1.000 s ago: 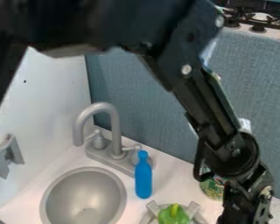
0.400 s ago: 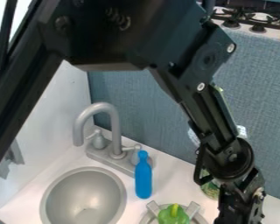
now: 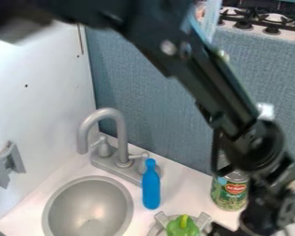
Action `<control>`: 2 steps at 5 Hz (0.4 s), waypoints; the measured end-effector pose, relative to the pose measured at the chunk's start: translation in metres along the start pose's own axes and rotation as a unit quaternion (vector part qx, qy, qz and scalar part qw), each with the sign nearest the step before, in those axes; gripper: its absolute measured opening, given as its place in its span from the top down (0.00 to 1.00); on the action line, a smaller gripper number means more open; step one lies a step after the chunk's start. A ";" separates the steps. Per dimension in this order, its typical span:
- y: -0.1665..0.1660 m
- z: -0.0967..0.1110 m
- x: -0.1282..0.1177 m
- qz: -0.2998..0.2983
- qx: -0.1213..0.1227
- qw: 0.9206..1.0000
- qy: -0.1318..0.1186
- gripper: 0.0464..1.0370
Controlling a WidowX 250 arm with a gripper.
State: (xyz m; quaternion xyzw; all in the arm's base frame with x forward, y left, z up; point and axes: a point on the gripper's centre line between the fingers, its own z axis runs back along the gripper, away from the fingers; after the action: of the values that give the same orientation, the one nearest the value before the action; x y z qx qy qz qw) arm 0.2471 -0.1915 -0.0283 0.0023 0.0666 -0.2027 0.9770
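The black gripper [image 3: 264,215] is at the lower right, low over the white counter, just right of a green pepper [image 3: 183,227] and partly cut off by the bottom edge. The pepper lies in a grey pot or burner-like holder [image 3: 204,219] with raised tabs. Behind and left of the gripper stands a green can [image 3: 229,192], partly overlapped by the arm. Farther left, a blue bottle [image 3: 151,185] is upright between the sink [image 3: 88,207] and the pepper.
A grey faucet [image 3: 121,138] with handles rises behind the sink. White wall panel [image 3: 39,92] on the left, blue-grey panel [image 3: 144,92] at the back. Top right, a stove [image 3: 261,20] is beyond the panel. A grey bracket [image 3: 8,163] is on the left wall.
The arm first shifted slightly left, then swung right, and its gripper is now farther right than before. More of the green can is uncovered. Bottle and pepper have stayed put.
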 end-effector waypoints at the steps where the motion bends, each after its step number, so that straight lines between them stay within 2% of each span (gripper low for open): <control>1: -0.015 0.029 0.015 -0.020 0.022 0.999 -0.026 0.41; 2: -0.033 0.042 0.037 -0.046 0.015 0.998 -0.042 0.41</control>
State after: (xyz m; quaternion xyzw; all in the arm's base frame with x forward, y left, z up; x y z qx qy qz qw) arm 0.2728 -0.2375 0.0094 0.0055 0.0229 -0.2486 0.9683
